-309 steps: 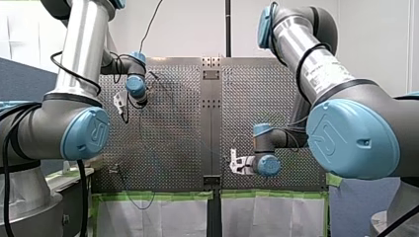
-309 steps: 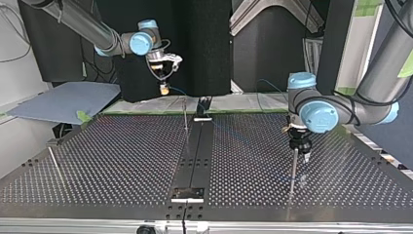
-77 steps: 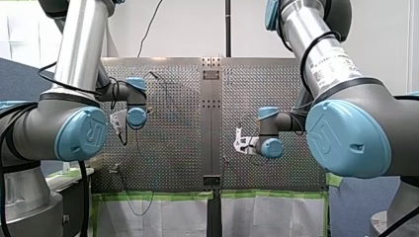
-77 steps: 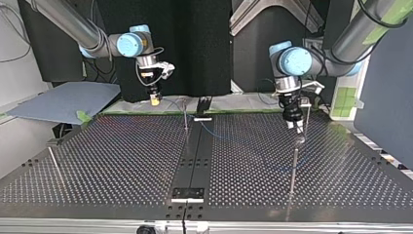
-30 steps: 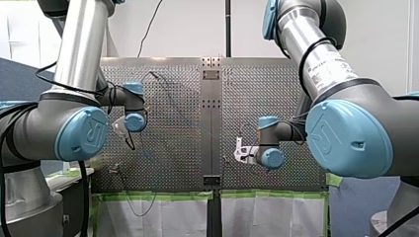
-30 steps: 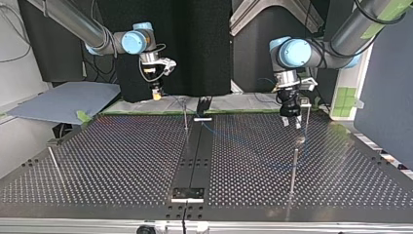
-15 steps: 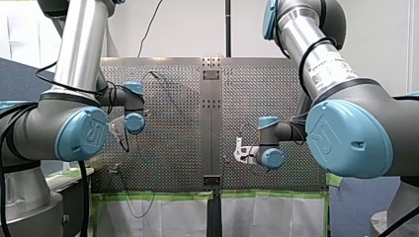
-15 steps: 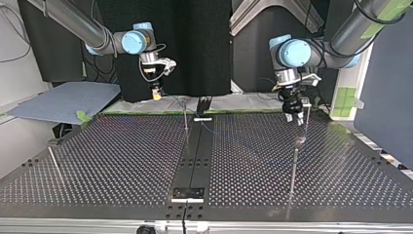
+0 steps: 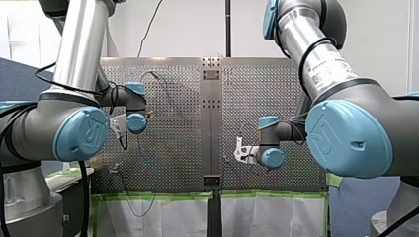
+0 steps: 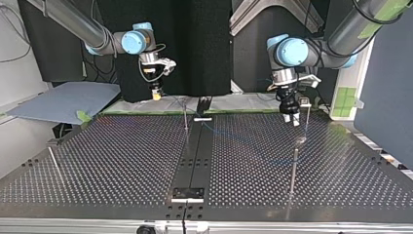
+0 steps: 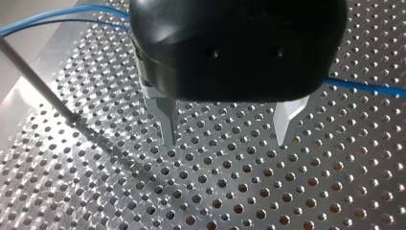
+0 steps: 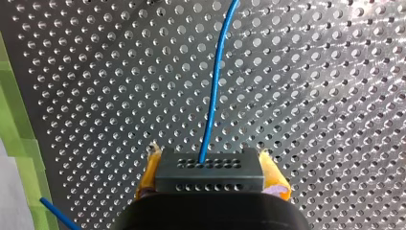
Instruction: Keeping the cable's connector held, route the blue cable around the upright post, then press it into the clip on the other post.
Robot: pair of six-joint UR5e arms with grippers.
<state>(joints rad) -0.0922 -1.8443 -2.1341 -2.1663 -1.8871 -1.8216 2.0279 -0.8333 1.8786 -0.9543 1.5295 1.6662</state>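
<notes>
My right gripper (image 12: 210, 184) has its yellow pads shut on the dark grey connector (image 12: 210, 173). The blue cable (image 12: 214, 81) runs out of the connector, ahead over the perforated table. In the top view my right gripper (image 10: 156, 93) hangs at the back left, near a thin upright post (image 10: 185, 117). My left gripper (image 11: 227, 136) is open with nothing between its metal fingers (image 11: 167, 124), a little above the plate. The cable (image 11: 364, 87) passes behind it. In the top view my left gripper (image 10: 291, 117) hangs just beside a second post (image 10: 307, 121) at the back right.
A third post (image 10: 293, 168) stands nearer the camera at the top view's right, and a fourth (image 10: 53, 163) at its left. A dark centre strip (image 10: 195, 156) divides the perforated table (image 10: 122, 165). Green tape (image 12: 19, 120) marks the table's edge.
My left gripper has shifted slightly beside the back right post and its wrist has turned a little. It stays open. My right gripper holds still with the connector.
</notes>
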